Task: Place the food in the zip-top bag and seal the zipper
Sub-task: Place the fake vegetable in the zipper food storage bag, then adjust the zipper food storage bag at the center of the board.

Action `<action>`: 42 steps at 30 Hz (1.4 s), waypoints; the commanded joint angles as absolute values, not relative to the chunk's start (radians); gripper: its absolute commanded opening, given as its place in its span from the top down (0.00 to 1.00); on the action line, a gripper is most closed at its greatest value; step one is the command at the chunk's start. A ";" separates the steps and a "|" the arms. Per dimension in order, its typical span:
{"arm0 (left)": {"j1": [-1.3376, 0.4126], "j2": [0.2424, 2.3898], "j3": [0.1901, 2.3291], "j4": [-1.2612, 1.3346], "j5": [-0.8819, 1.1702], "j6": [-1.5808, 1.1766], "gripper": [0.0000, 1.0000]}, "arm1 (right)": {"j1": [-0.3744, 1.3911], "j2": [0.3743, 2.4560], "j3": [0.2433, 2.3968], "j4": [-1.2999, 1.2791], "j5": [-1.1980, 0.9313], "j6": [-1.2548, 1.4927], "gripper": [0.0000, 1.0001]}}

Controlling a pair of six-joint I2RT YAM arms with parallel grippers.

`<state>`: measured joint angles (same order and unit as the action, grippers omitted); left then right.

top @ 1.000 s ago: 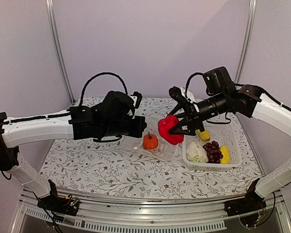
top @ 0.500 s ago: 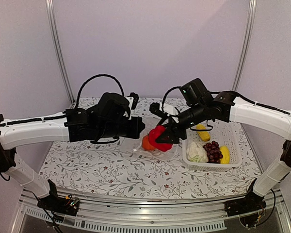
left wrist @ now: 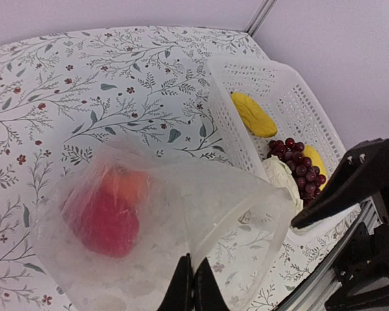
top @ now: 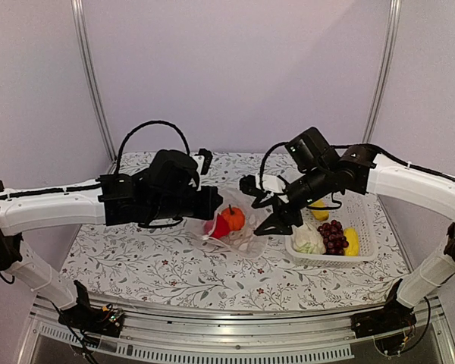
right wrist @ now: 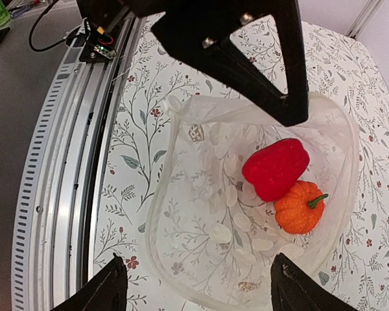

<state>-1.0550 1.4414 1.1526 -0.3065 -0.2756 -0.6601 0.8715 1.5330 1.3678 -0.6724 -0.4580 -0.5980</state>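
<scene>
The table (top: 136, 265) has a white top printed with grey-green leafy sprigs and small red flowers, and a slotted metal rail (top: 212, 352) runs along its near edge. Directly on it rest the clear zip-top bag (top: 252, 241), near the middle, and just to its right the white slotted basket (top: 362, 206).

The top external camera looks down from above and behind both arms over the whole worktop (top: 136, 265). The left wrist camera sits close over the zip-top bag (left wrist: 233, 207), facing the basket (left wrist: 246, 84). The right wrist camera looks steeply down into the same bag.
</scene>
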 commanded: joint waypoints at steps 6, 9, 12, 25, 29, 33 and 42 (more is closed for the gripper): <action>-1.023 1.414 1.128 -0.275 -0.262 -0.661 1.00 | 0.973 1.452 1.276 -0.774 -0.319 -0.869 0.29; -1.017 1.417 1.132 -0.276 -0.257 -0.658 1.00 | 1.033 1.472 1.265 -0.732 -0.235 -0.880 0.30; -1.016 1.417 1.133 -0.278 -0.250 -0.658 1.00 | 1.068 1.523 1.260 -0.706 -0.170 -0.885 0.30; -1.005 1.413 1.141 -0.292 -0.246 -0.646 1.00 | 1.133 1.690 1.220 -0.589 0.075 -0.902 0.47; -1.004 1.415 1.142 -0.309 -0.242 -0.640 1.00 | 1.134 1.697 1.239 -0.578 0.112 -0.899 0.82; -1.004 1.437 1.184 -0.386 -0.222 -0.615 0.76 | 1.134 1.675 1.284 -0.584 0.113 -0.894 1.00; -1.021 1.479 1.342 -0.688 -0.284 -0.569 0.65 | 1.136 1.661 1.379 -0.611 0.130 -0.893 1.00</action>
<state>-1.0191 1.4742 1.2934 -0.5240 -0.2405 -0.5964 1.1278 1.6814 1.3392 -0.5980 0.1036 -0.8989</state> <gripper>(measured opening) 0.350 0.007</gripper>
